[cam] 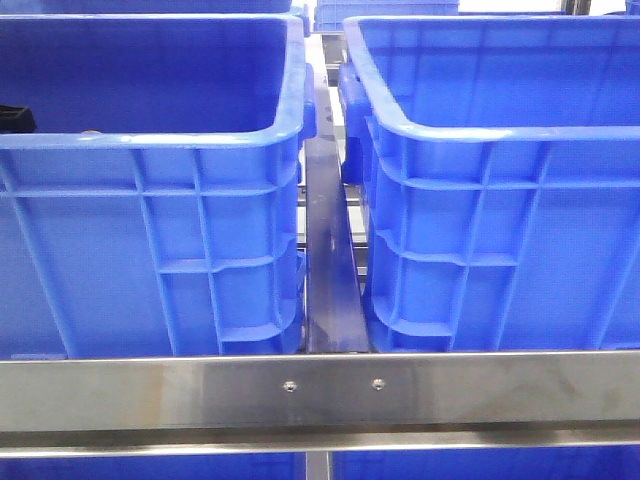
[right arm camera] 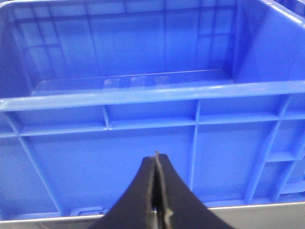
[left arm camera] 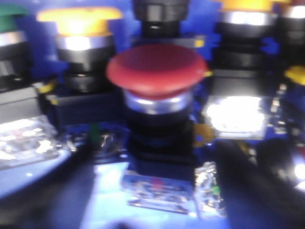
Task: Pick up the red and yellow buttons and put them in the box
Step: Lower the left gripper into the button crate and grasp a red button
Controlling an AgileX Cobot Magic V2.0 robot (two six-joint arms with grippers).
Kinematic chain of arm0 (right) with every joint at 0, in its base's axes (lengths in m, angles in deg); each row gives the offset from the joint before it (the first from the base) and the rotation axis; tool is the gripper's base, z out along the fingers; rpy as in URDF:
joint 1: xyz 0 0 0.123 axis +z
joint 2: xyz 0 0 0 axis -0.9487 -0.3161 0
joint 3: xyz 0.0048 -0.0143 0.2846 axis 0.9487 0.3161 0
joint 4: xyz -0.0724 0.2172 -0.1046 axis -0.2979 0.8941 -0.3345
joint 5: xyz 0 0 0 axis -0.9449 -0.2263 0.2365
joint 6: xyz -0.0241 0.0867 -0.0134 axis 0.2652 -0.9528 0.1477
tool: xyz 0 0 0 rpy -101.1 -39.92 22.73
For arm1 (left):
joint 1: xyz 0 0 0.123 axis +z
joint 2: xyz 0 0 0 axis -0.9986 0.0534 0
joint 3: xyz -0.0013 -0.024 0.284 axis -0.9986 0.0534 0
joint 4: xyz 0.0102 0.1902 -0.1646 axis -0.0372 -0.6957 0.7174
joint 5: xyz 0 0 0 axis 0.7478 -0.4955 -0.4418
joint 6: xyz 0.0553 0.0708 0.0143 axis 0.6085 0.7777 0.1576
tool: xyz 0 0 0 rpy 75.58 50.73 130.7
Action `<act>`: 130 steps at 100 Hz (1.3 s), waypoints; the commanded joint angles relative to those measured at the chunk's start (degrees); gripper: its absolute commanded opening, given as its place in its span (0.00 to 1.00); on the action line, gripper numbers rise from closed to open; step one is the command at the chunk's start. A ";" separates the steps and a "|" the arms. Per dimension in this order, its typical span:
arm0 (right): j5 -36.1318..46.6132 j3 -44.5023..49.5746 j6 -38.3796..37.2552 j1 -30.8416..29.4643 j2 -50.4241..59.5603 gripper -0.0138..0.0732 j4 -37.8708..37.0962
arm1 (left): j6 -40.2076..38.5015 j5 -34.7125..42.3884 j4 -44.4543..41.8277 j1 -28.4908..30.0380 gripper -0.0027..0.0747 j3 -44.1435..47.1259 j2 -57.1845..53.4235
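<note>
In the left wrist view a dark red mushroom button (left arm camera: pixel 157 71) stands upright on its black body, close in front of the camera. An orange-yellow button (left arm camera: pixel 78 19) stands behind it, and another yellow one (left arm camera: pixel 248 5) is at the far side. My left gripper (left arm camera: pixel 157 195) is open. Its dark blurred fingers (left arm camera: pixel 43 191) stand on either side of the red button's base, apart from it. My right gripper (right arm camera: pixel 156 162) is shut and empty. It faces the ribbed outer wall of the blue box (right arm camera: pixel 143 138), whose inside shows bare. The box is on the right in the front view (cam: pixel 500 130).
A second blue crate (cam: pixel 150 150) stands on the left, and a black part (cam: pixel 14 118) shows inside it. A green button (left arm camera: pixel 9 21) and clear contact blocks (left arm camera: pixel 233 117) crowd around the red one. A steel rail (cam: pixel 320 390) crosses in front of the crates.
</note>
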 commanded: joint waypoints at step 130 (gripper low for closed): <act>4.42 -1.00 0.22 -0.20 1.27 0.09 -0.05 | 38.91 -7.71 20.27 -21.68 0.14 -1.50 -22.21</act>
